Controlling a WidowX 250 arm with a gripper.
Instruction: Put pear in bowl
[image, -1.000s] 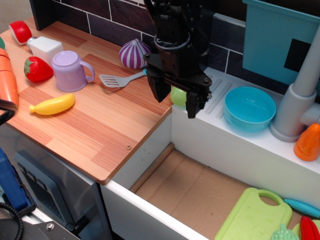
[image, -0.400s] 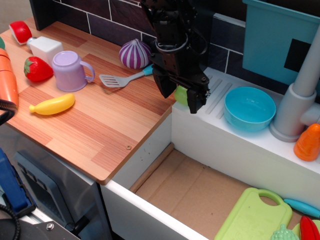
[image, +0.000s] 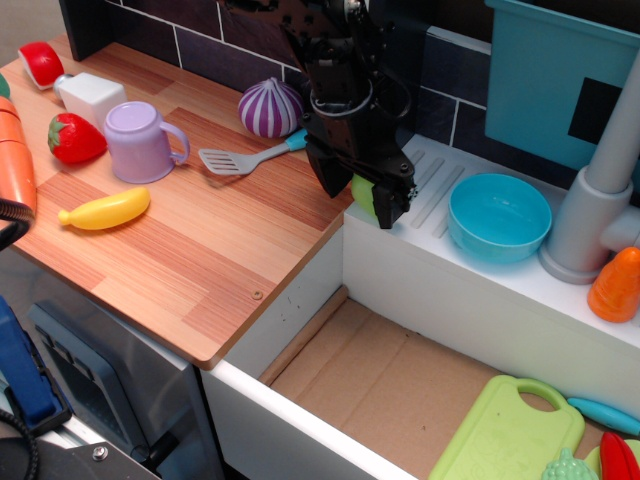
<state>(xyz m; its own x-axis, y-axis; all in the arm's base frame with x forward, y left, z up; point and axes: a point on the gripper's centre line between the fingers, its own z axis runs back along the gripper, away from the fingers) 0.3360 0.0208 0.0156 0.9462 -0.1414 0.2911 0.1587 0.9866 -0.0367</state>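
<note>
**Pear not yet gripped, bowl yet to be reached**

Just above the centre of the frame, the black gripper (image: 358, 192) has its jaws open around the pear (image: 362, 190), a small yellow-green fruit showing only partly between them, at the seam where the wooden counter (image: 190, 250) meets the white ledge (image: 470, 270). Whether the fruit is clear of the surface cannot be told from this angle. The light blue bowl (image: 498, 216) sits empty on the ledge to the right, near the gripper but apart from it, beside the grey tap (image: 600, 190). The grasp is yet to be made; the carry rightward and the release over the bowl remain. A lilac mug (image: 140, 142) and a banana (image: 105, 209) lie untouched at left.
</note>
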